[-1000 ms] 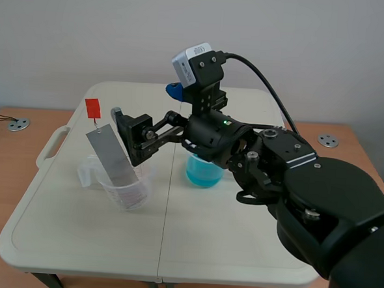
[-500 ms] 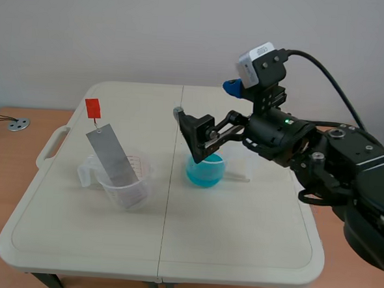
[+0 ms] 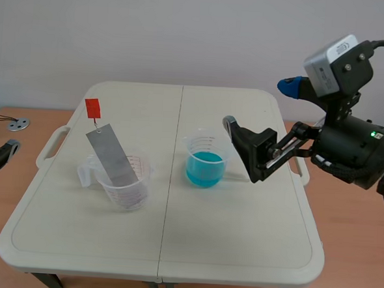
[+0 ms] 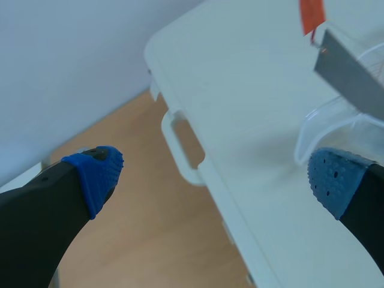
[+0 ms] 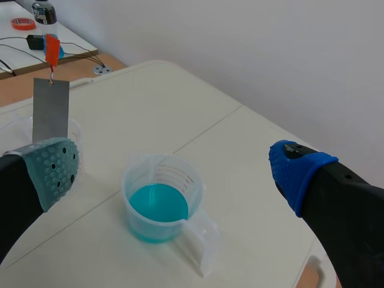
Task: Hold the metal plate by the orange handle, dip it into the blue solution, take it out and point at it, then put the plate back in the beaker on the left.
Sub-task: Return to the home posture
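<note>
Metal plate (image 3: 113, 157) at rest in the clear beaker on the left (image 3: 127, 187), leaning toward the table's far left corner with its orange handle (image 3: 92, 108) topmost and clear of the rim; the beaker of blue solution (image 3: 205, 161) stands apart from it near the middle of the white table (image 3: 238, 238).

From my console I cannot tell whether the dip is done or yet to come. If the grasp is next, I judge it a job for care: come down on the orange handle alone, close across its flat faces, and lift along the plate's lean so its lower edge does not drag the light beaker over. The handle seems joined to the plate by a small link, so I would expect some swing and carry slowly.

Right gripper (image 3: 242, 150) hovers above the table just right of the blue beaker, jaws spread wide, holding and touching nothing. Left gripper (image 4: 215, 178) hangs off the table's left edge beside the moulded carry handle (image 4: 180, 147), jaws likewise wide apart and empty; the left beaker's handle lies just ahead of one blue pad (image 4: 336, 180).
</note>
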{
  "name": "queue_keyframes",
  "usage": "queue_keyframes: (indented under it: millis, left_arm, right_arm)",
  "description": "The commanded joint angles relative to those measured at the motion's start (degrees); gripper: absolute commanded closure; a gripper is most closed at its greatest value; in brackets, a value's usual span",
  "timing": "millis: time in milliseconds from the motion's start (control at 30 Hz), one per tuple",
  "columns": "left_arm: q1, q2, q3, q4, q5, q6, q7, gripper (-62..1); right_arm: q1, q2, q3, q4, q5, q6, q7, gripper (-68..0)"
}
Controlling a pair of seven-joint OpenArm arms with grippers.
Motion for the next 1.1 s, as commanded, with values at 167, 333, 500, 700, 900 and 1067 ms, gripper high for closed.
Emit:
queue_keyframes:
  millis: [167, 333, 500, 700, 900, 1067]
  left_arm:
    - [-5.5, 0.1, 6.2, 1.0, -0.6, 0.1, -4.9, -62.3]
    - [-8.6, 0.1, 11.2, 2.2, -0.6, -0.2, -5.2, -62.3]
    - [-10.5, 0.3, 14.8, 3.5, -0.6, -0.1, -4.9, -62.3]
    - [-10.9, 2.2, 15.7, 3.6, -0.5, -0.1, -2.8, -62.3]
    - [-10.9, 3.3, 15.7, 3.5, -0.5, -0.1, -1.8, -62.3]
    - [-10.9, 3.3, 15.7, 3.5, -0.5, -0.1, -1.6, -62.3]
  right_arm:
    - [-6.5, 1.8, 5.4, 3.8, 1.2, 0.0, 0.7, -66.5]
    - [-11.9, 2.5, 8.9, 7.5, 2.9, 0.0, 0.7, -66.5]
    - [-15.9, 2.5, 10.7, 11.1, 3.5, 0.0, 0.7, -66.5]
    - [-18.6, 2.5, 10.7, 14.1, 5.7, 0.2, 0.7, -66.5]
    - [-18.8, 2.2, 10.7, 14.4, 5.7, 0.2, -1.9, -66.5]
    - [-18.8, 2.2, 10.7, 14.4, 5.7, 0.2, -2.1, -66.4]
